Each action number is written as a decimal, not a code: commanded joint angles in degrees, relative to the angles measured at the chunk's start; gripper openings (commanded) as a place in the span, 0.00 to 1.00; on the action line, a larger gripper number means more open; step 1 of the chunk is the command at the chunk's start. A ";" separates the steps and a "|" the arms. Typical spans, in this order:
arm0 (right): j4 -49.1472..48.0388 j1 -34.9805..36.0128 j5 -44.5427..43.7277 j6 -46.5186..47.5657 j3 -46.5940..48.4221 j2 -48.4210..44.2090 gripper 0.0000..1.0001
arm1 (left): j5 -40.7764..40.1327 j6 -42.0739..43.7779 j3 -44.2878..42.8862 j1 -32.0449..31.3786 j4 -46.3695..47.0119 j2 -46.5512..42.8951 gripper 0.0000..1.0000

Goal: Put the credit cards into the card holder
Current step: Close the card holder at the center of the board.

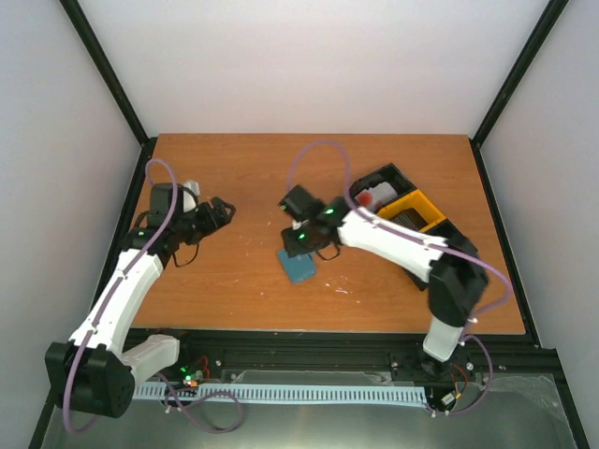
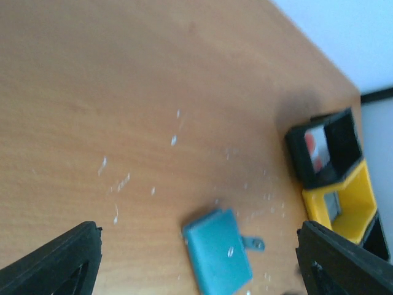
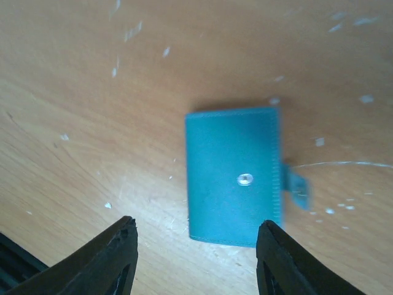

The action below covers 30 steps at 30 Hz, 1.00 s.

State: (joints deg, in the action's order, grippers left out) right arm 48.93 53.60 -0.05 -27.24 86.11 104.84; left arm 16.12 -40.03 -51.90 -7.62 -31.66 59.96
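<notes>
The teal-blue card holder (image 1: 298,266) lies folded shut and flat on the wooden table, its snap tab (image 3: 298,188) sticking out loose. My right gripper (image 1: 301,246) hovers just above it, open and empty; in the right wrist view the holder (image 3: 233,175) lies just beyond and between the fingers (image 3: 110,258). My left gripper (image 1: 221,210) is open and empty, well to the left, aimed towards the holder (image 2: 218,252). A red-and-white card (image 1: 372,195) stands in the tray's black compartment and also shows in the left wrist view (image 2: 312,147).
The black-and-yellow three-compartment tray (image 1: 416,213) stands at the right back of the table, behind my right arm; it also shows in the left wrist view (image 2: 344,190). White flecks mark the wood around the holder. Black frame posts edge the table.
</notes>
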 commanded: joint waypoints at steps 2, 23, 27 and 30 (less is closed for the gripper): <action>-8.48 -7.87 2.24 -2.53 -9.60 -9.15 0.53 | 12.63 3.65 5.73 -2.75 0.79 4.48 0.89; -15.79 -13.79 13.01 8.08 -15.08 -0.79 0.29 | 15.47 -14.30 13.71 -15.49 18.50 24.81 0.67; -15.86 -13.87 13.29 8.15 -14.51 0.15 0.16 | 16.00 -14.38 13.58 -15.50 19.47 26.46 0.66; -15.43 -13.88 13.16 8.09 -14.22 0.39 0.06 | 16.04 -14.38 13.74 -15.47 19.44 27.20 0.65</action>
State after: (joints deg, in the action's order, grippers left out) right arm 34.04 40.10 12.91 -19.27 70.81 104.62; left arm 32.14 -53.30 -37.82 -22.63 -14.24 86.39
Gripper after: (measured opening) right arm 0.097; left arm 0.655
